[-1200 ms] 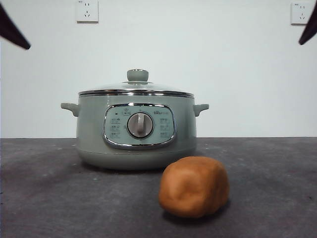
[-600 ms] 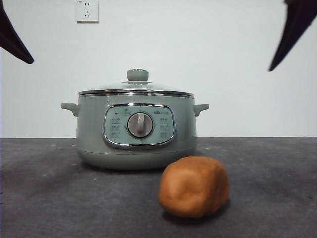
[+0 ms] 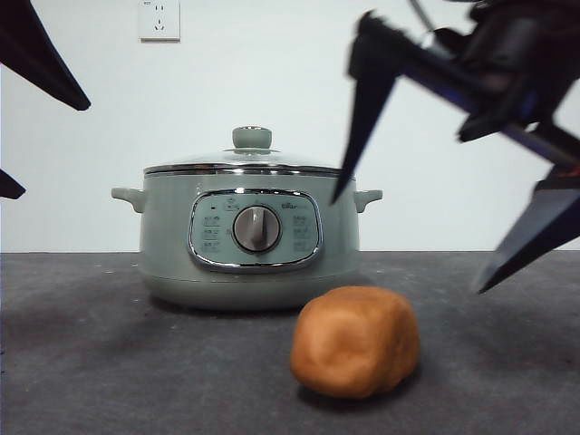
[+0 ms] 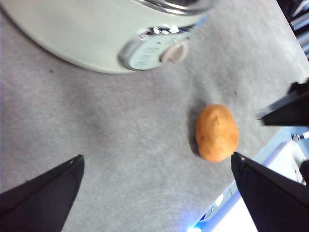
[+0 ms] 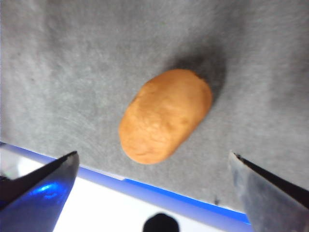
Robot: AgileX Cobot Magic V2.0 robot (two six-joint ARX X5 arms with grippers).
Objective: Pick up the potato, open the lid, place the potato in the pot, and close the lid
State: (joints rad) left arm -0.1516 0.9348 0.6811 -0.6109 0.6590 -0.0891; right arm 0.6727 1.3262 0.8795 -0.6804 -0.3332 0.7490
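The orange-brown potato (image 3: pixel 355 342) lies on the dark table in front of the pot, a little to its right; it also shows in the left wrist view (image 4: pixel 217 132) and the right wrist view (image 5: pixel 165 115). The pale green pot (image 3: pixel 249 237) stands behind it with the glass lid (image 3: pixel 250 159) shut on it. My right gripper (image 3: pixel 408 243) is open, high above the potato and slightly right of it. My left gripper (image 3: pixel 27 136) is open at the far left, up off the table.
The table's front edge (image 5: pixel 145 186) runs close to the potato in the right wrist view. A white wall with a socket (image 3: pixel 159 20) stands behind the pot. Bare dark mat (image 3: pixel 109 362) lies left of the potato.
The right gripper has come down and leftward into view, from the top right corner to above the potato. The left gripper has dropped a little at the left edge. Pot and potato have not moved.
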